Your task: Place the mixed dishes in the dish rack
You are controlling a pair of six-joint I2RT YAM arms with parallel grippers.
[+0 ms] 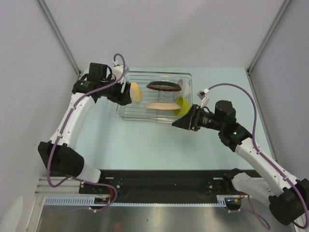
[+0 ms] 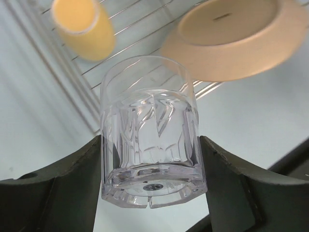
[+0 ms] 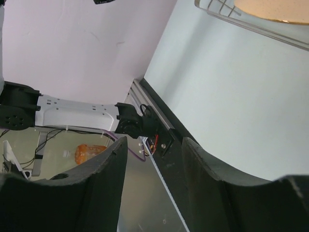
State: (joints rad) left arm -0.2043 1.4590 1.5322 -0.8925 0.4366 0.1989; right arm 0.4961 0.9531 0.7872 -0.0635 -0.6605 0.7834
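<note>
Table point(image 1: 145, 145): pale blue-green top. Both arm bases sit at its near edge.

Dish rack point(image 1: 145, 79): silver wire basket, toward the far middle of the table. It carries five dishes.

Left arm point(image 1: 72, 121): reaches up to the rack's left end. Right arm point(image 1: 256, 154): reaches in from the right and stops just short of the rack's near right corner.

Dark red-rimmed plate point(image 1: 161, 86): on edge in the far half of the rack, tilted.

Beige plate point(image 1: 161, 105): leans in the near half of the rack. My left wrist camera sees its underside point(image 2: 236, 38).

Lime-green bowl point(image 1: 182, 105): on its side at the rack's near right, touching the beige plate's right end.

White bowl point(image 1: 183, 86): far right of the rack, just beyond the green one.

Yellow mug point(image 1: 136, 92): on its side at the rack's left end, lying on the wires in the left wrist view point(image 2: 84, 26).

Left gripper point(image 2: 150, 159): both fingers point(image 2: 58, 193) press flat on the sides of the clear glass point(image 2: 152, 135), which has its thick base toward my camera. From above, this gripper point(image 1: 126, 93) sits at the rack's left edge, just beside the mug. I cannot tell whether the glass touches any wire.

Right gripper point(image 3: 154, 159): fingers point(image 3: 96, 183) spread, nothing between them. It hangs over bare table near the rack corner point(image 3: 217, 7). From above it sits just below the green bowl point(image 1: 181, 123).
</note>
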